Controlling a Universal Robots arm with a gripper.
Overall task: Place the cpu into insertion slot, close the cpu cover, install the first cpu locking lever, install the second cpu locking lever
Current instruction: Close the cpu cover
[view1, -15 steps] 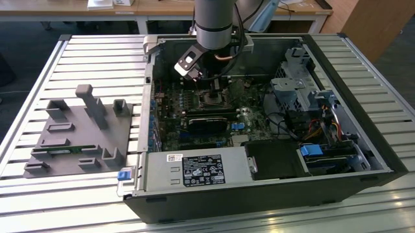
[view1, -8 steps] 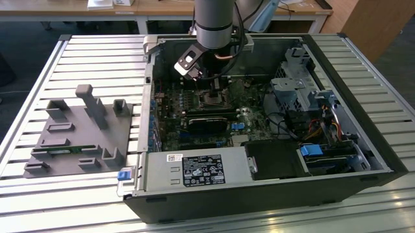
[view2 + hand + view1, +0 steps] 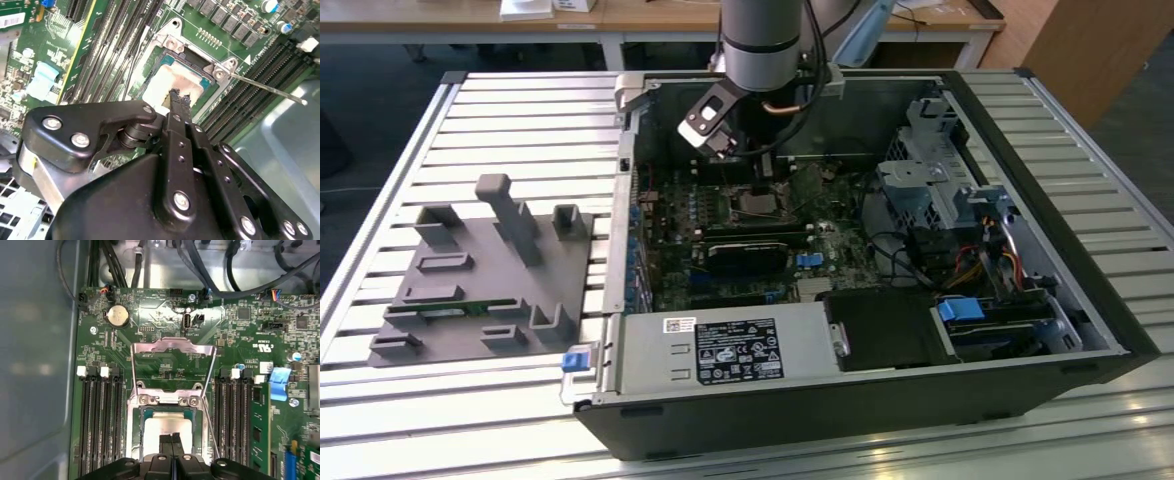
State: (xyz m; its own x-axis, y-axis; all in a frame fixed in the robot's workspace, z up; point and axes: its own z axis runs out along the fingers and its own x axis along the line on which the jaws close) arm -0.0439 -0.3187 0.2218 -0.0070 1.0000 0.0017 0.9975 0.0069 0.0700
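The cpu [image 3: 160, 424], with a pale smeared top, lies inside the insertion slot [image 3: 139, 436] on the green motherboard. In the second wrist view the cpu [image 3: 162, 85] shows just past my fingertips. My gripper [image 3: 171, 441] hangs directly over the chip with its two black fingers pressed together and nothing between them. The cpu cover [image 3: 172, 346], a silvery frame, stands swung open away from the slot. A thin locking lever [image 3: 270, 90] sticks out free beside the slot. In the exterior view the gripper [image 3: 767, 188] reaches down into the open computer case over the slot [image 3: 758, 206].
Long black memory slots [image 3: 97, 425] flank the socket on both sides. Cables [image 3: 135, 265] run along the case wall beyond the board. A power supply [image 3: 720, 350] and drive bays [image 3: 947, 180] crowd the case. A grey fixture [image 3: 487, 275] sits on the table at the exterior view's left.
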